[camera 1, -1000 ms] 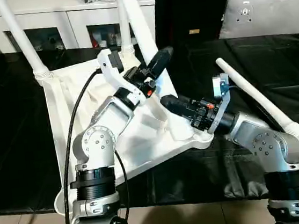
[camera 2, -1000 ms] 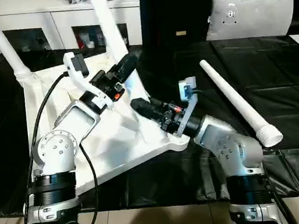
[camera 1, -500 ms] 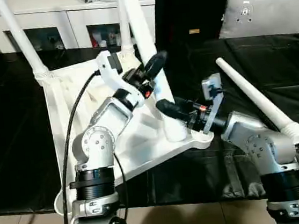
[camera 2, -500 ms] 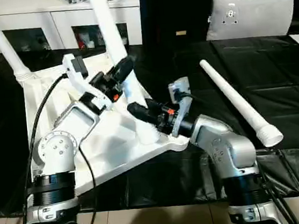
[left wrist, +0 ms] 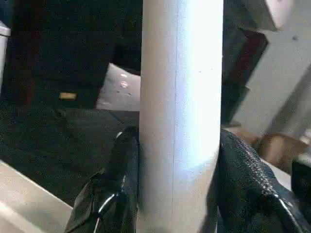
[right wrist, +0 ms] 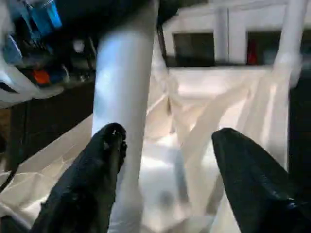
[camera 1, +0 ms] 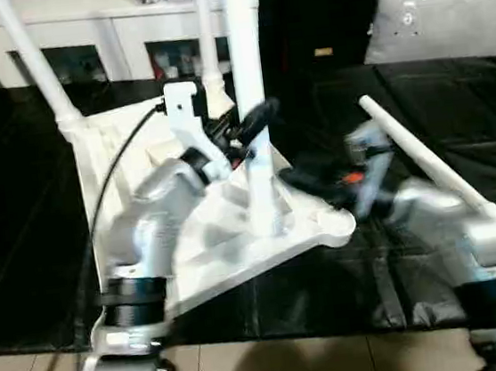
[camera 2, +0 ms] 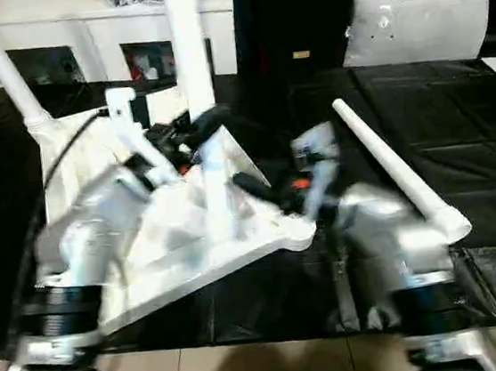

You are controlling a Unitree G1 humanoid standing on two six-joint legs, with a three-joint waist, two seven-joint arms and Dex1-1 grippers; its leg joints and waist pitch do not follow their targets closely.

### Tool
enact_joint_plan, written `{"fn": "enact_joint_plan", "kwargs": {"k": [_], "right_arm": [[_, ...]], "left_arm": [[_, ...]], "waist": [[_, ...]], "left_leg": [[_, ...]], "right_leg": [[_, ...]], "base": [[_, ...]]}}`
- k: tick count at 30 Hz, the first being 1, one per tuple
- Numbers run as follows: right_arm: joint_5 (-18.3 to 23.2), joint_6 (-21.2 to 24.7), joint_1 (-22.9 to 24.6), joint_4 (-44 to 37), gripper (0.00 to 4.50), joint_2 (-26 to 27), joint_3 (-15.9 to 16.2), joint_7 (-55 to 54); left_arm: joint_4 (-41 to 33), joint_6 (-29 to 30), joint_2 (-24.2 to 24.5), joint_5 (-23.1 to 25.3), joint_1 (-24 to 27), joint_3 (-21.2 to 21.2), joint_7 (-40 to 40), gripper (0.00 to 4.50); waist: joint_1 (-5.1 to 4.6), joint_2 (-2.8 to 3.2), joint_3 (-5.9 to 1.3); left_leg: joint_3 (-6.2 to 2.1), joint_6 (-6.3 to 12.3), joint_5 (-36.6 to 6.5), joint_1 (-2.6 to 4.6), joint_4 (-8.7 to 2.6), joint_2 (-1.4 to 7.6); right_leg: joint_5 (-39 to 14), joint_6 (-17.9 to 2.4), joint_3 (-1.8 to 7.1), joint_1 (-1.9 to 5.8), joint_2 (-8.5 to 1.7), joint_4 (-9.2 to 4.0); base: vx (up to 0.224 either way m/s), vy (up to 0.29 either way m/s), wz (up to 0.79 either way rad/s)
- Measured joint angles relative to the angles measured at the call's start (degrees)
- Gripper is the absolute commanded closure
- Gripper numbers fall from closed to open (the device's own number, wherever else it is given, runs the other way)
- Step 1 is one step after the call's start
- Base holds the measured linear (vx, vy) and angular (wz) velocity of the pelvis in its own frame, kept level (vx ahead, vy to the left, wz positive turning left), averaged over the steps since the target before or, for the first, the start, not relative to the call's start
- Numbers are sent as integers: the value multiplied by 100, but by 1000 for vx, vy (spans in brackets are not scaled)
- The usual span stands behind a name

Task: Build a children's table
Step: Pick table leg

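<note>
The children's table top [camera 1: 194, 265] lies upside down on the black surface, ribs up. Two white legs [camera 1: 32, 58] [camera 1: 209, 60] stand in its far corner sockets. A third leg [camera 1: 245, 60] is held upright with its foot left of the near right corner socket. My left gripper [camera 1: 254, 124] is shut on that leg at mid height, and in the left wrist view the leg [left wrist: 180, 97] sits tight between the black fingers [left wrist: 114, 194]. My right gripper [camera 1: 299, 180] is open low beside the same leg; in its wrist view the leg [right wrist: 124, 97] passes one fingertip [right wrist: 111, 138]. A fourth leg [camera 1: 424, 161] lies loose at the right.
A white cabinet with shelves [camera 1: 113, 22] stands behind the table. A grey pillow [camera 1: 440, 20] rests at the back right. Black sheeting [camera 1: 19, 220] covers the work surface around the table top, and the surface's near edge runs just below my forearms.
The leg in my left gripper has swung from a lean to upright, its foot moved left, away from the corner socket. My right gripper has opened and drawn back a little.
</note>
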Motion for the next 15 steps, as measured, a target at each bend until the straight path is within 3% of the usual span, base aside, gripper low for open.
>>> {"fn": "enact_joint_plan", "kwargs": {"k": [3,6,15], "right_arm": [[0,120,-19,7,99,-178,77,241],[416,702,-55,43,96,-848,223,1253],[559,611,-56,41,95,-935,614,2193]], "left_arm": [[0,70,33,-68,-28,-122,-262,270],[-26,304,327,-346,-167,-227,-900,270],[-426,555,375,-807,-261,-415,-1785,270]], "waist": [[12,0,0],[46,0,0],[65,0,0]], "left_leg": [[0,3,-1,2,6,-1],[-1,21,-1,3,17,0],[3,37,9,2,32,4]], "right_leg": [[2,-3,0,0,0,0],[2,-3,0,0,0,4],[4,-6,1,0,-1,25]], "base": [[0,0,0],[0,0,0],[0,0,0]]}}
